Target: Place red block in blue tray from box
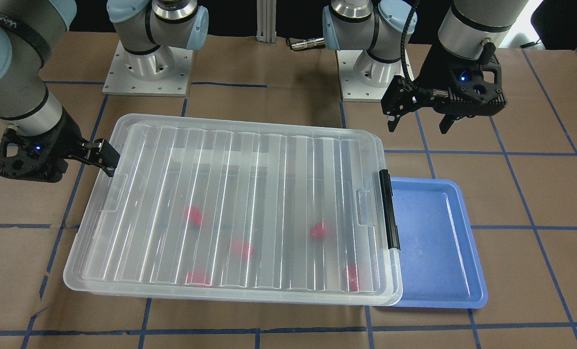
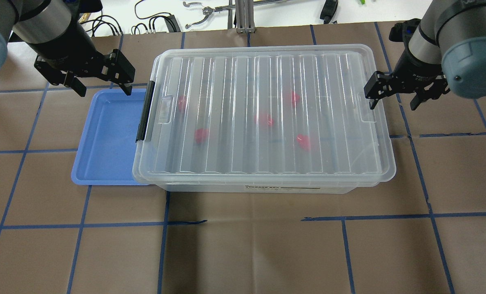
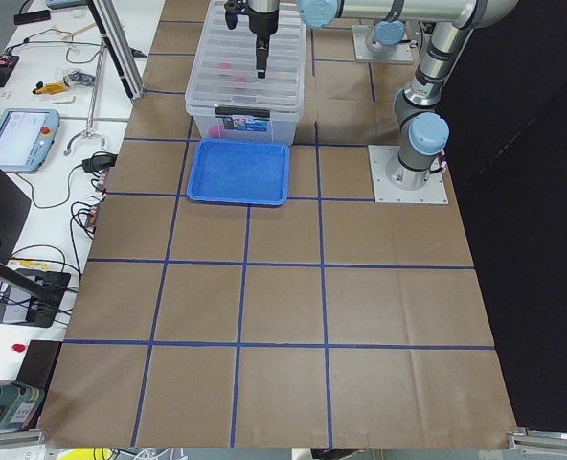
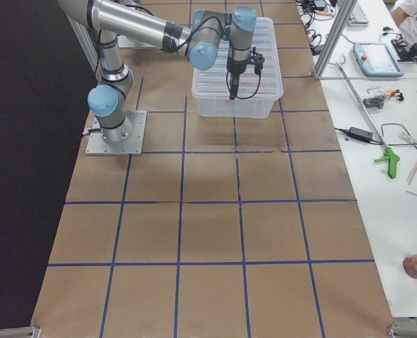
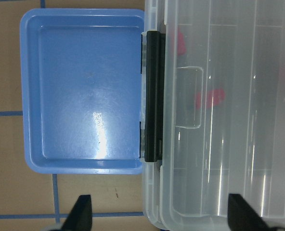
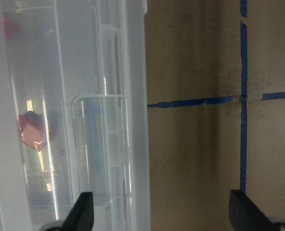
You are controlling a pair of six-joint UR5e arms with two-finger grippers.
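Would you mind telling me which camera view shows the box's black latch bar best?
The left wrist view: the black latch bar runs large down the frame's middle, beside the blue tray. Overhead and front-facing views show it whole but smaller; exterior left shows it tiny; exterior right and right wrist views do not show it.

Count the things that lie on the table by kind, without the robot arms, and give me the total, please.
red blocks, all inside the closed box: 5
blue tray: 1
clear box with ribbed lid: 1
Total: 7
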